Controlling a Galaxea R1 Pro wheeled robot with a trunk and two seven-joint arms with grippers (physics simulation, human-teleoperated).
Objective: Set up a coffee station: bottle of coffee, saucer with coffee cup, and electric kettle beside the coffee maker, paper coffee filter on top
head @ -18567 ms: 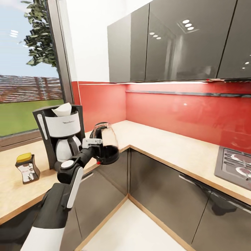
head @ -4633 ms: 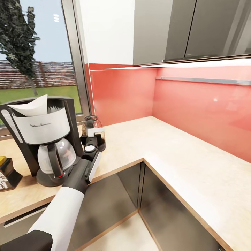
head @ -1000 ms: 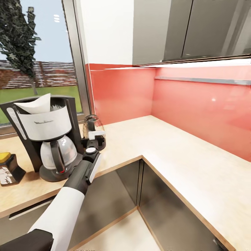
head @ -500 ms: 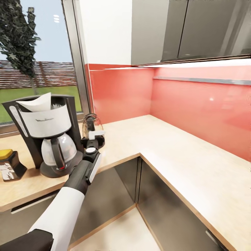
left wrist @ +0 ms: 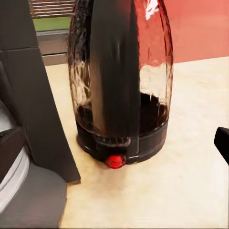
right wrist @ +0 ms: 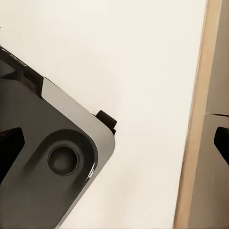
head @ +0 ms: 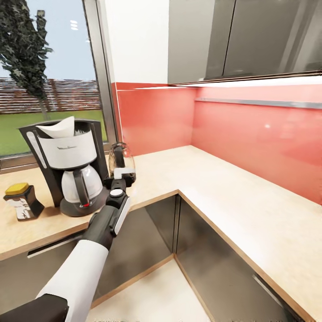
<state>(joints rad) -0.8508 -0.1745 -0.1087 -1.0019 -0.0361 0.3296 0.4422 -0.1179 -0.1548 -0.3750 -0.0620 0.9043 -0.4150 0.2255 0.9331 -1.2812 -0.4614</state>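
Observation:
The coffee maker (head: 71, 167) stands on the countertop (head: 214, 188) by the window, with the paper coffee filter (head: 58, 127) on top of it. The bottle of coffee (head: 22, 201) stands to its left. The electric kettle (head: 120, 157) stands upright on the counter, close against the maker's right side, its black handle (left wrist: 114, 71) facing my left wrist camera. My left gripper (head: 122, 175) is open just in front of the kettle, with one fingertip (left wrist: 222, 142) apart from it. A fingertip (right wrist: 222, 142) of my open right gripper hangs over the floor. The saucer and coffee cup are out of view.
A window (head: 44, 76) runs behind the counter's left leg. A red backsplash (head: 250, 134) and grey wall cabinets (head: 250, 36) line the corner. Grey base cabinets (head: 147, 241) sit below. The right wrist view has the robot's base (right wrist: 52, 157) on pale floor beside a cabinet edge (right wrist: 200, 119).
The kettle, held in the air 18.6 s ago, now stands on the counter beside the coffee maker. Over the last second the picture shifted right as the camera moved; arm and kettle stayed put.

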